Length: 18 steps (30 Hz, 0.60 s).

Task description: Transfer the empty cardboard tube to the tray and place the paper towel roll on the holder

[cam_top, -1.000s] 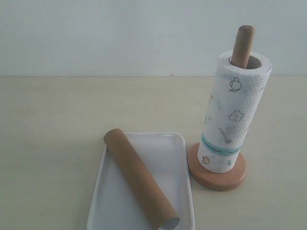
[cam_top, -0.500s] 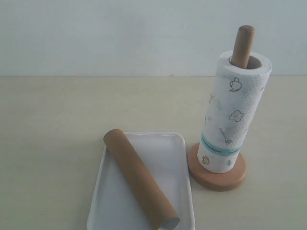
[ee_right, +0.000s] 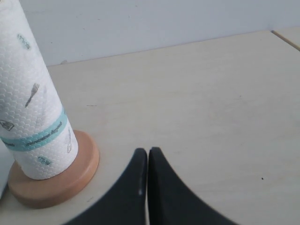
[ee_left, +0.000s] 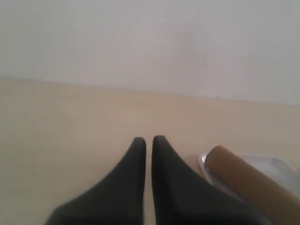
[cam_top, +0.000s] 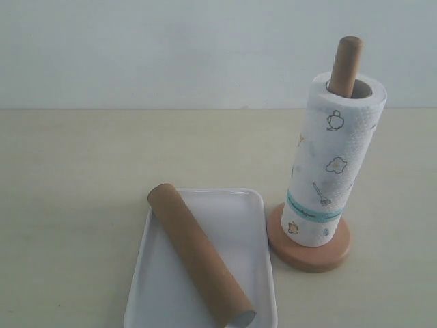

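A pale beige, matte table [cam_top: 82, 171] filled the scene from the near edge to a plain light wall [cam_top: 171, 48] at the far side. Two things stood directly on it. A shallow white tray [cam_top: 235, 222] with rounded corners and a glossy raised rim lay near the centre, its near end cut off by the view. Just right of it stood the wooden holder [cam_top: 311, 258] on its round disc base; whether base and rim touched could not be told.
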Each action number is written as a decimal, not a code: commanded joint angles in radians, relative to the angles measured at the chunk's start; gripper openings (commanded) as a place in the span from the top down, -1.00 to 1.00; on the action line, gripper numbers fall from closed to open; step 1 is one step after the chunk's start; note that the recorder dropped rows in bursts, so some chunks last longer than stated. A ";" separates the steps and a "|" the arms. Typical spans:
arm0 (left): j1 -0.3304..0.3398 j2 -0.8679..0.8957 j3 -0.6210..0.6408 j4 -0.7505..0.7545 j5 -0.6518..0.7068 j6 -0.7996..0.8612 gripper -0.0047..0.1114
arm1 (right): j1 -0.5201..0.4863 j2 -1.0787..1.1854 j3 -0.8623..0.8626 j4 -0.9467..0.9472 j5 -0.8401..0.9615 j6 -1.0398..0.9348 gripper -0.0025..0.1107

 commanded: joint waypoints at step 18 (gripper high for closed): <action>0.059 -0.003 0.004 -0.004 0.102 0.010 0.85 | -0.008 -0.005 0.000 -0.002 -0.010 -0.006 0.96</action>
